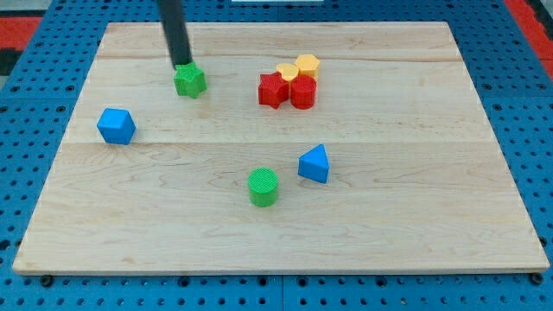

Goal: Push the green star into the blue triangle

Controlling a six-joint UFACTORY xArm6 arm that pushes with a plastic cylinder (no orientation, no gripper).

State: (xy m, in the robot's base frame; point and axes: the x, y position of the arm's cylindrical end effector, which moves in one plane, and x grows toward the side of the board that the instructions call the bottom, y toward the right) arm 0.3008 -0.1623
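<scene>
- My tip (182, 65) touches the green star (189, 81) at its top edge
- No gripper here, only the rod
- Blue triangle (315, 163) sits well apart, toward the view's bottom right

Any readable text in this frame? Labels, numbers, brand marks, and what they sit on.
None: no text, number or logo is readable.
Wooden board: bare grain only.
Green star, blue triangle, green cylinder, blue block, the red and yellow blocks: plain faces.
My tip, touching the star's top edge: unmarked.
</scene>
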